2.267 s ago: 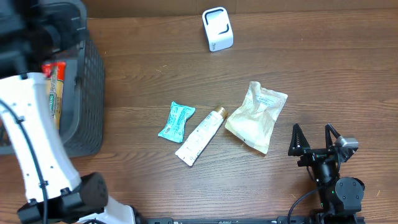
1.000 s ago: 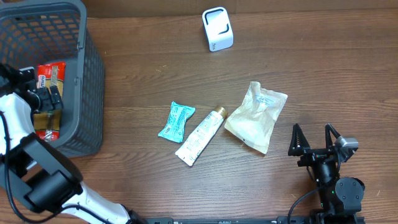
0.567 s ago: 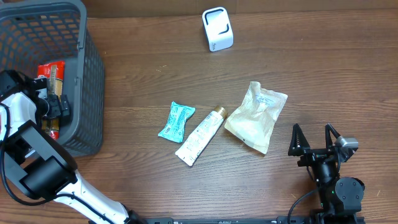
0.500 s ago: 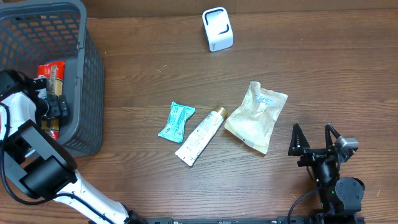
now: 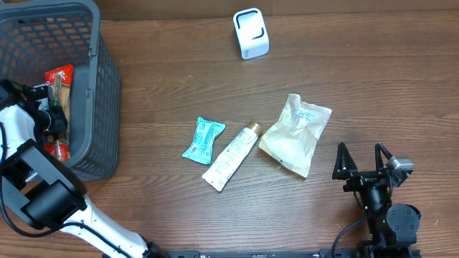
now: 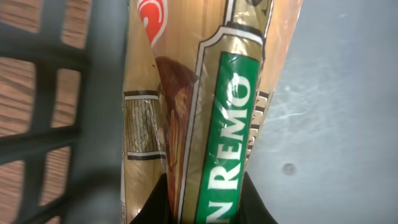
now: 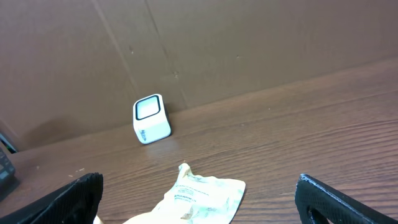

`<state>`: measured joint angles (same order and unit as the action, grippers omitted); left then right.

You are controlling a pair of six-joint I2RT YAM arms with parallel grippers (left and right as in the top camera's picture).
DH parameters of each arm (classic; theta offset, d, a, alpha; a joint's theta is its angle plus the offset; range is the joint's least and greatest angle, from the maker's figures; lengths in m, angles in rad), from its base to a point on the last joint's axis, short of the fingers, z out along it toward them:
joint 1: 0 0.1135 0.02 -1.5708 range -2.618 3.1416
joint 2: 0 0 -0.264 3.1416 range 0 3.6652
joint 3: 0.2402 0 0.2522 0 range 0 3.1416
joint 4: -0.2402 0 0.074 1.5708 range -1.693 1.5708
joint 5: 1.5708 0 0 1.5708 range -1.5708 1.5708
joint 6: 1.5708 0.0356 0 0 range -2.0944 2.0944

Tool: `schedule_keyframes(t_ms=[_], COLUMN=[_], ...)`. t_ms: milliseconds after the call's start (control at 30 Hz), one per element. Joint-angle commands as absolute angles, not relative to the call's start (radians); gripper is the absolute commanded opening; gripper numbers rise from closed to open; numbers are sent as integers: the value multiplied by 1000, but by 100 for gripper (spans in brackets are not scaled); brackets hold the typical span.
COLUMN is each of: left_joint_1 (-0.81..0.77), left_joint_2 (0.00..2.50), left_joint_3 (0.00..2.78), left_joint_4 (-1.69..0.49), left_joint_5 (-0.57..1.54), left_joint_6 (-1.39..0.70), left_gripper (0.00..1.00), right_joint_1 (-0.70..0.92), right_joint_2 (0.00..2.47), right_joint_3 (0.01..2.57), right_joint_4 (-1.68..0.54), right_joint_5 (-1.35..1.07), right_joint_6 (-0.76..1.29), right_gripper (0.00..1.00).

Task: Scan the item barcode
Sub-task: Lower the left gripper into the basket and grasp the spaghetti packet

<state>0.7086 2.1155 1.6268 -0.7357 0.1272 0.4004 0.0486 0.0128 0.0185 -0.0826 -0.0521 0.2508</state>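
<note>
Low in the left wrist view, the left claw has just been clamped on the gold-and-green packet, inside the basket at overhead left. The right claw is seen spread apart at lower right. Carriage to the scanner, top centre, is judged next.
</note>
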Motion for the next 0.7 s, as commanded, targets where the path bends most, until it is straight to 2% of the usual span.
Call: schedule_keyframes(t_ms=[0,267,667], left_joint_1=[693,693,692], left_joint_2=[2162,2005,1761], left_joint_3=[1689,1879,1884], left_joint_4=[-818,-892,-857], left_joint_5=[263,264,315], left_joint_6=[260,78,-5], left_gripper=[4,4,4], right_joint_1=[56,56,56], right_joint_2=[3,3,3], right_joint_3=[8,8,8], right_joint_4=[-78,-78,-78], right_joint_5=[-49,-49,-49], right_joint_6=[255,255,255], right_gripper=[100,100,100])
